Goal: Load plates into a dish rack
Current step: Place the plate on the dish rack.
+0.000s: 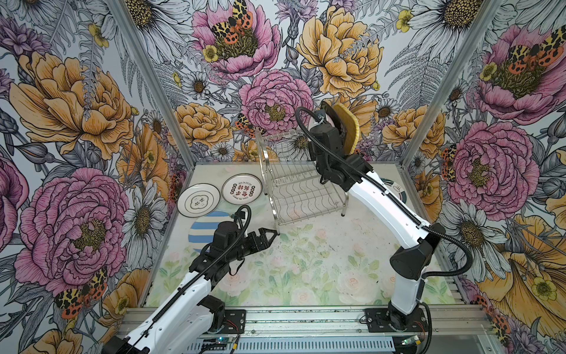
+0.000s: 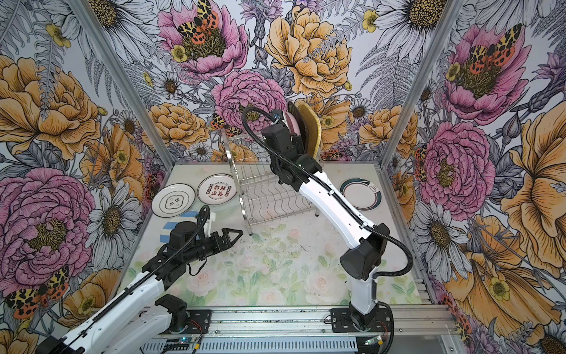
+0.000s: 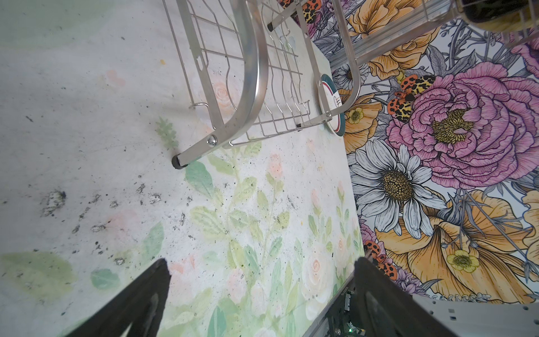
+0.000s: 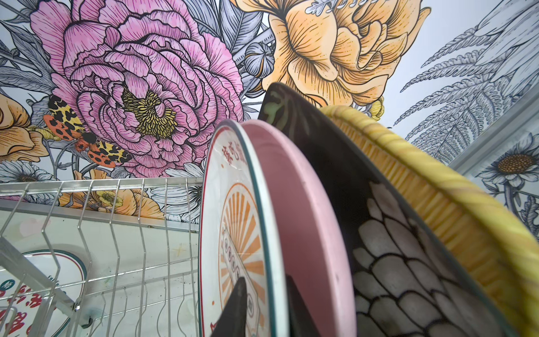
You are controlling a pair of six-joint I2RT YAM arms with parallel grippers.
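Nearest the rail (image 1: 306,318), left gripper (image 1: 269,236) hangs over the mat (image 1: 306,260), jaws apart, near a front foot of the dish rack (image 1: 294,196); blue-striped plate (image 1: 202,226), white plate (image 1: 198,199) and second white plate (image 1: 242,188) lie flat leftward. Farthest, right gripper (image 4: 265,280) is clamped on the orange-sunburst plate (image 4: 233,218), upright on the upper shelf beside pink plate (image 4: 306,218), black plate (image 4: 379,233) and yellow plate (image 4: 437,189)

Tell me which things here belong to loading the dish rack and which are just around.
Job: dish rack, yellow woven-look plate, black flowered plate, pink plate, orange-sunburst plate, white plate with black characters, white plate with red characters, blue-striped plate, teal-rimmed plate.
Not the job: floral table cover, flowered walls, aluminium base rail.
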